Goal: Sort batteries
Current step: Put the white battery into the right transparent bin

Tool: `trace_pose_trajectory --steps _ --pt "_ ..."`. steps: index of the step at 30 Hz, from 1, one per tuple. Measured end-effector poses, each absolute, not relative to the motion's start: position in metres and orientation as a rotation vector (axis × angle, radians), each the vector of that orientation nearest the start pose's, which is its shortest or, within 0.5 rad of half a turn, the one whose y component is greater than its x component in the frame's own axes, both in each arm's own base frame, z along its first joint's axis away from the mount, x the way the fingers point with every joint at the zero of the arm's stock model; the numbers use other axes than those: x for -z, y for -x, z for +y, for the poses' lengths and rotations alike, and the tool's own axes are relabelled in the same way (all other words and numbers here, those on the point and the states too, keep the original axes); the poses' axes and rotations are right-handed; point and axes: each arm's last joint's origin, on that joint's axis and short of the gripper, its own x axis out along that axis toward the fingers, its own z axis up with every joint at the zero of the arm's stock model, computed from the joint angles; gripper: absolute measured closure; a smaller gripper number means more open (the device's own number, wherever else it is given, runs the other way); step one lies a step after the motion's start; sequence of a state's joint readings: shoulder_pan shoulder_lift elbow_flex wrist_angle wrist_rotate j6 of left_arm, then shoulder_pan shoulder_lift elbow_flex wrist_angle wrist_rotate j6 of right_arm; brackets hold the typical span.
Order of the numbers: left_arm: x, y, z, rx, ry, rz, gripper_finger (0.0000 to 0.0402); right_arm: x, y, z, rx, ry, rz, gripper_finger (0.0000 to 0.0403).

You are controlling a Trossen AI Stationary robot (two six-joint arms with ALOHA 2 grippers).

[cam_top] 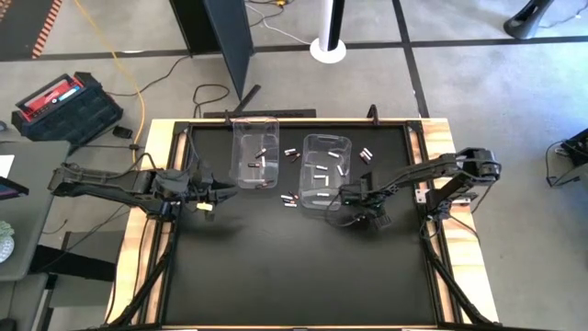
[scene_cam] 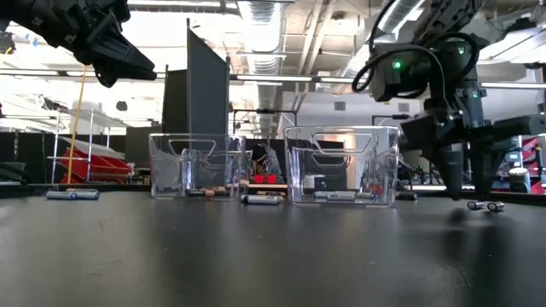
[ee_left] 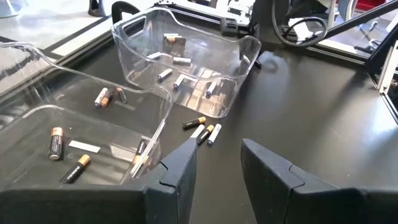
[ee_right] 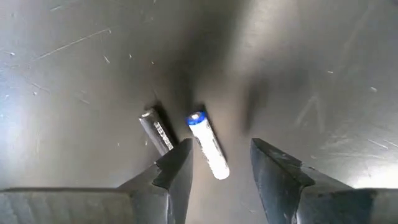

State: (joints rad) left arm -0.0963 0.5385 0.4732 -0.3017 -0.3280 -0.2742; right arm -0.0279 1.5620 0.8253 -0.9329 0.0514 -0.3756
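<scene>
A black table [cam_top: 294,276] seen from above holds two clear bins side by side near its far edge, with small batteries in and around them. The left bin [cam_top: 255,152] holds a few dark cells with copper ends [ee_left: 56,142]. The right bin [cam_top: 327,175] holds several white cells [ee_left: 180,61]. A short row of loose batteries [cam_top: 290,199] lies on the table between the bins, and a few more [cam_top: 366,155] lie just beside the right bin on its right. The right gripper [ee_right: 219,165] points down at the table in front of the right bin, its fingers parted and holding nothing. Between and just ahead of its fingers lie two cells close together: a white one with a blue end [ee_right: 208,145] and a dark one [ee_right: 156,130]. The left gripper [ee_left: 214,165] is raised above the table in front of the left bin, its fingers also apart and empty. In the level view two more cells lie together on the table, well apart from the left bin.
</scene>
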Motion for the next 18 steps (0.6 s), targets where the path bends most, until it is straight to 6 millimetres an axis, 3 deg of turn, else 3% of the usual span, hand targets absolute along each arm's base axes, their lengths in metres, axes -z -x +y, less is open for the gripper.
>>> trace_pose_trajectory --steps 9,18 --pt "-0.249 -0.131 -0.003 -0.277 0.194 0.325 0.0283 -0.135 -0.235 -0.008 -0.248 0.325 1.737 0.0242" --pt "-0.249 -0.131 -0.003 -0.276 0.193 0.326 0.0283 -0.132 -0.236 -0.009 -0.242 0.329 1.728 0.0299"
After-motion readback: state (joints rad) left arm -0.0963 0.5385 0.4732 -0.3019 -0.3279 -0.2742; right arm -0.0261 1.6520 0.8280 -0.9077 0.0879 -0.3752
